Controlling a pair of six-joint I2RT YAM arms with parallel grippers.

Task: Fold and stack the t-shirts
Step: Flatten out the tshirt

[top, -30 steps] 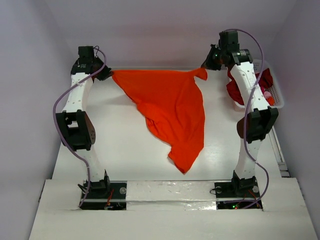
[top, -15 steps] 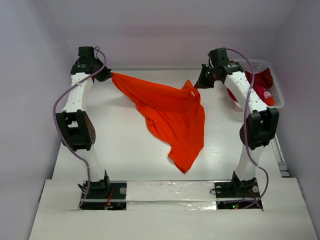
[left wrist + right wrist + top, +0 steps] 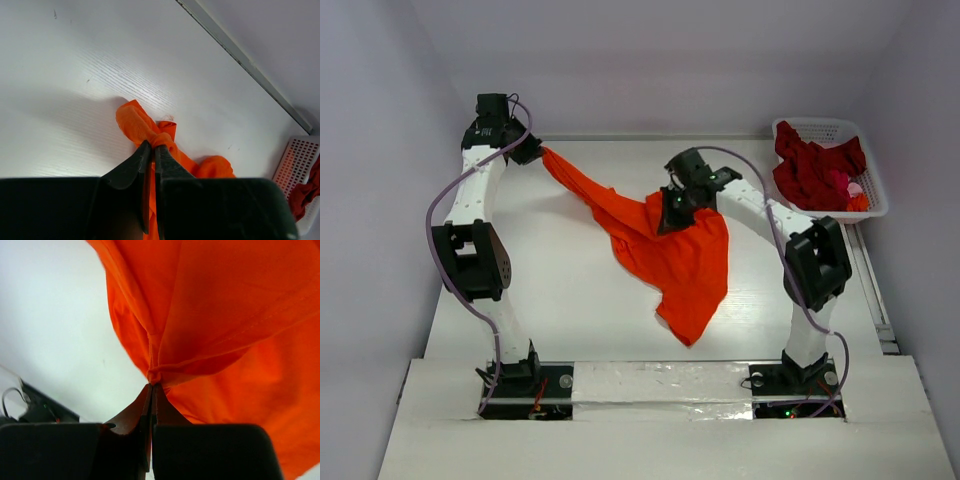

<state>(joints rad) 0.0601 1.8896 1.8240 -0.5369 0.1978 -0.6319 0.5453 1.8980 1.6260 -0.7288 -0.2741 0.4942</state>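
Note:
A bright orange t-shirt (image 3: 675, 255) hangs between both grippers over the white table (image 3: 560, 290), its lower end trailing toward the near edge. My left gripper (image 3: 538, 152) at the far left is shut on a bunched corner of it (image 3: 150, 132). My right gripper (image 3: 672, 213) holds another corner above the table's middle, shut on a pinch of orange cloth (image 3: 156, 374). Dark red t-shirts (image 3: 817, 168) lie heaped in the basket at the far right.
A white lattice basket (image 3: 833, 130) stands at the far right corner, also seen from the left wrist (image 3: 297, 165). A rail (image 3: 240, 57) runs along the table's back edge by the grey wall. Both arm bases sit at the near edge.
My right gripper has swung from the far right, near the basket, leftward and nearer to the table's middle, carrying its shirt corner. The cloth, once stretched wide, now sags. The left gripper has held still.

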